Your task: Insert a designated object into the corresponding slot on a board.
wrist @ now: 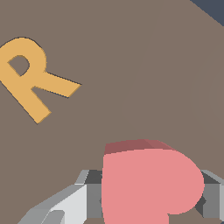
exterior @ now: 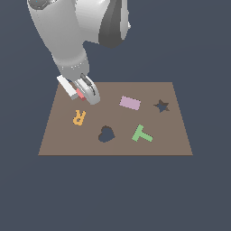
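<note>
Red heart block sits between my fingers, claw closed on it. Wrist view shows the heart's flat pink face filling the gap, a finger pad pressed against each side, darker red top edge visible. In the exterior view only a sliver of red shows between the white finger and the grey one.

Position: I'm over the board, near its far corner on the exterior view's left. Whether the heart touches the board surface or hangs just above it, I can't tell.

Heart-shaped slot is dark, nothing in it, toward the near edge of the board around the middle. It's well apart from my claw, diagonally toward the near side and the exterior view's right.

Orange R lies flat between my claw and the slot, closer to the claw, just off to the slot's left in the exterior view. Wrist view also catches the R lying on brown board, clear of the heart.

Other stuff on the board: pink rectangle near centre-far, green T just beside the slot on the exterior view's right, dark star cutout further right near the far edge.

My arm comes in from the top of the exterior view, wrist angled down at the board.
</note>
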